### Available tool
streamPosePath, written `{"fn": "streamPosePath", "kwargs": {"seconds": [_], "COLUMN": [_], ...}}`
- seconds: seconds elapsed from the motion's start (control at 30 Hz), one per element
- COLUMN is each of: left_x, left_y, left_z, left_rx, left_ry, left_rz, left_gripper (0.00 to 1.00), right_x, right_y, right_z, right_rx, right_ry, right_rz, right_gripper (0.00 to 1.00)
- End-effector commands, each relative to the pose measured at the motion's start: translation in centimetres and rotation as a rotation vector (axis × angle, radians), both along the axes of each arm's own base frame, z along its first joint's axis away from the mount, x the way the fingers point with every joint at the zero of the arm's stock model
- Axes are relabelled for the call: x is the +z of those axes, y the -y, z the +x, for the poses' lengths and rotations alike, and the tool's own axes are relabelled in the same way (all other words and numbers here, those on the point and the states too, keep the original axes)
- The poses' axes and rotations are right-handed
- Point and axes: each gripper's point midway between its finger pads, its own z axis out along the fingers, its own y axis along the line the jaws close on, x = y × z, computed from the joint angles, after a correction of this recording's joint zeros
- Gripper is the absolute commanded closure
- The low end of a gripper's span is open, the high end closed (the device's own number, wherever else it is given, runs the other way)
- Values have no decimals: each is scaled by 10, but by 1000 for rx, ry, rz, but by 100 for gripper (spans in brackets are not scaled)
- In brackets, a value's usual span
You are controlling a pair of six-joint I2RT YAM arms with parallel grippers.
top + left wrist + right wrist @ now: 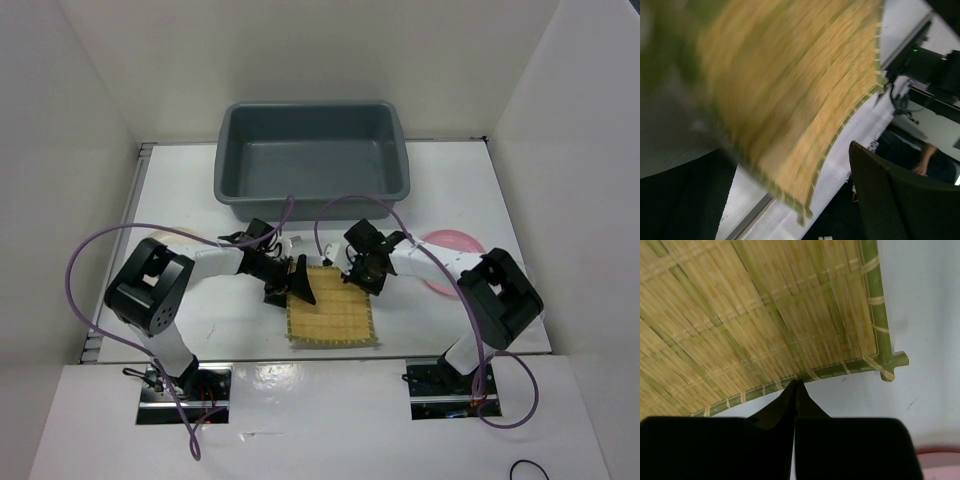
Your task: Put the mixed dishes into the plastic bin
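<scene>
The yellow bamboo mat (335, 312) lies between the arms near the table's front. My left gripper (299, 284) is at its left far corner. In the left wrist view the mat (790, 100) is blurred, very close and seen at a slant, and the open gripper does not hold it. My right gripper (363, 274) is at the mat's far right edge. In the right wrist view its shut tips (796, 385) touch the mat's green rim (840, 371). The grey-blue bin (310, 106) stands behind. The pink plate (452, 243) and the cream dish (168, 238) are partly hidden. No clear cups show.
White walls close in the table on three sides. Purple cables loop from both arms over the table. The pink plate's edge (940, 466) shows in the right wrist view, beside the fingers. A dark mesh shape (890, 200) sits at the lower right of the left wrist view.
</scene>
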Motion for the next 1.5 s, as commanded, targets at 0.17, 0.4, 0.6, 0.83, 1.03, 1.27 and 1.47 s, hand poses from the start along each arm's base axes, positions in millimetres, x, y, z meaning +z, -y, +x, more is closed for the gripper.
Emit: {"fn": "streamPosePath", "kwargs": {"seconds": [0.17,0.4,0.6,0.83,1.03,1.27,1.47], "left_x": [-26,-1,64,148,265,348,284], "left_y": [17,15,17,25,52,53,20], "left_z": [7,3,1,2,43,165,289], "left_rx": [-30,-31,-62,-70,-134,-82,156], "left_ry": [2,12,48,136,287,463,468], "left_rz": [-93,-100,-145,-259,-471,-569,-416], "left_gripper": [41,93,100,100,100,100,100], "right_x": [-19,6,66,169,261,253,251], "right_y": [-20,-17,-5,85,144,186,181], "right_z": [1,18,44,81,40,29,32], "right_rx": [-94,-170,-305,-580,-659,-882,-879], "right_ry": [26,140,250,416,883,1016,1006], "right_rz": [29,47,68,254,480,398,408], "right_gripper": [100,100,100,100,100,100,100]}}
